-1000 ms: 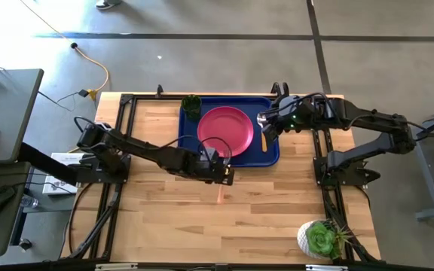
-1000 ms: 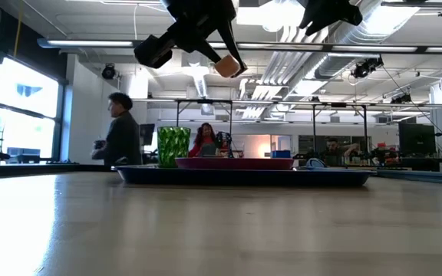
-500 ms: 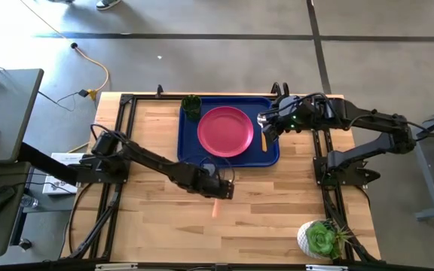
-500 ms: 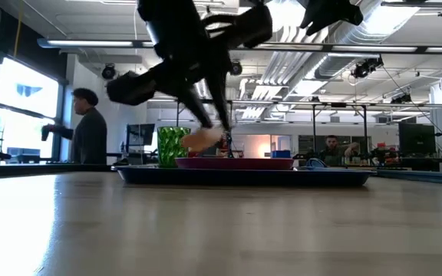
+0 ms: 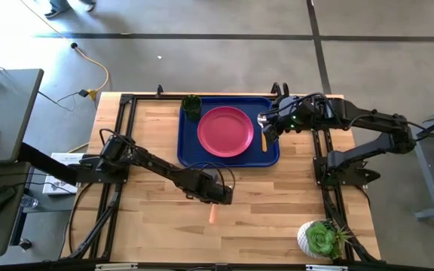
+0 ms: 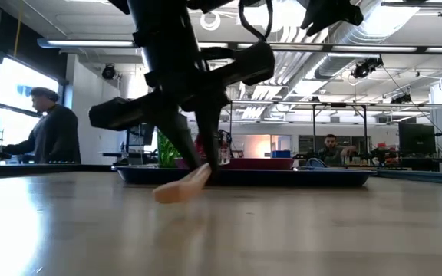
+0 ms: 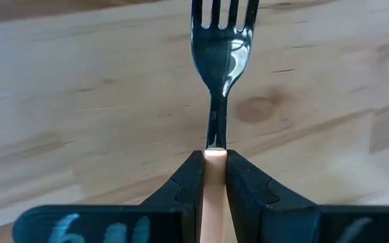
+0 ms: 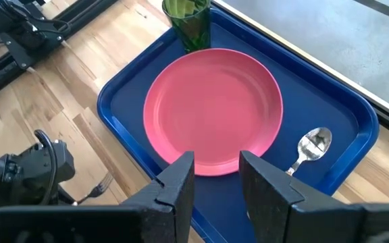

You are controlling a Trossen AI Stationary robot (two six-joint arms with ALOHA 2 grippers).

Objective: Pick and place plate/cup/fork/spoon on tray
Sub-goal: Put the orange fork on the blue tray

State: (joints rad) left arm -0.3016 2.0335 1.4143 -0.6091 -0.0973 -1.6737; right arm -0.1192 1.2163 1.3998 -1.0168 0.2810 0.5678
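My left gripper (image 5: 215, 194) hangs low over the bare wood in front of the tray, shut on the fork (image 7: 221, 40). The fork's silver tines (image 8: 100, 184) stick out past the fingers. Its orange handle (image 5: 213, 214) slopes down toward the near edge. The blue tray (image 5: 187, 147) at the far middle carries the pink plate (image 5: 225, 132). The green cup (image 5: 191, 105) stands in its far left corner. The spoon (image 5: 263, 132) lies along its right side. My right gripper (image 8: 216, 177) hovers open above the tray's right part, near the spoon. My left gripper pinches the fork's orange handle between its two fingers, just behind the metal neck (image 7: 215, 156). The fingers (image 6: 203, 157) come steeply from above. The fork is tilted, with the handle's free end (image 6: 166, 195) lowest, close to the tabletop. Whether it touches the wood, I cannot tell.
A green succulent in a white pot (image 5: 322, 239) stands at the table's near right corner. Black frame rails (image 5: 119, 120) run along the left and right sides. Bare wood lies left of and in front of the tray. A person (image 6: 48, 134) stands in the room beyond.
My left gripper has come down and toward the near edge, away from the tray, tipping more steeply downward. It has stayed shut on the fork. The fork's handle end, high above the table a second ago, is now down near the tabletop.
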